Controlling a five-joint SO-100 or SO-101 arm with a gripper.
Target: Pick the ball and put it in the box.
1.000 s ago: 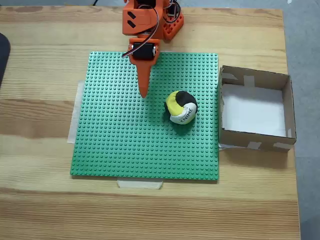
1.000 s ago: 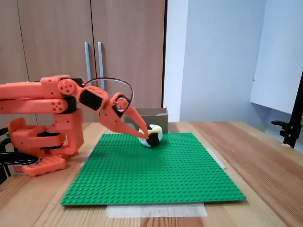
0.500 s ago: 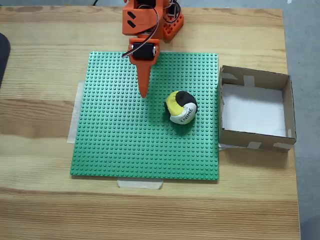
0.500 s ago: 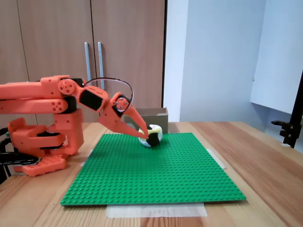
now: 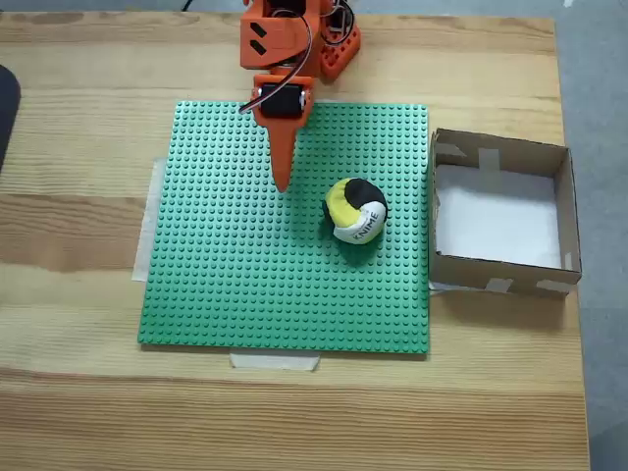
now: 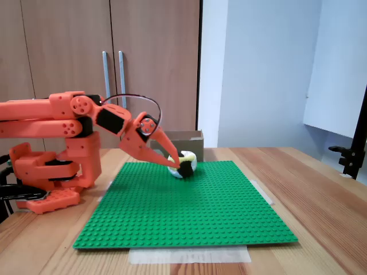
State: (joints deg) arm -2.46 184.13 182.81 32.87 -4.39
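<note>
Orange plastic arm (image 5: 285,39), mounted at the far edge of a pale wooden worktop (image 5: 78,373), reaching out over a green studded baseplate (image 5: 245,285) taped down at its edges. Pincer (image 5: 283,182) tapering to a single point in the top-down fixed view, both fingers pressed together, nothing between them. Tip hanging above the baseplate's upper middle; from the side (image 6: 172,164), angled downward and close to the studs, though contact with the plate impossible to confirm.

Yellow, black and white ball (image 5: 355,210) resting on the baseplate, right of the pincer tip and a little nearer the camera in the top-down view, clear green studs between the two. Black lettering across the white patch, facing up and toward the lower right. In the side view (image 6: 186,164), ball sitting just behind the pincer tip, the two overlapping in the line of sight; apart, going by the top-down view.

Brown cardboard box (image 5: 564,211) standing on the worktop just off the baseplate's right edge, open side up, white floor bare, pale tape strips at the corners. Ball near the box's left wall but not touching it. In the side view, box (image 6: 189,137) partly seen behind the ball, in front of wooden cabinet doors (image 6: 69,57).
</note>
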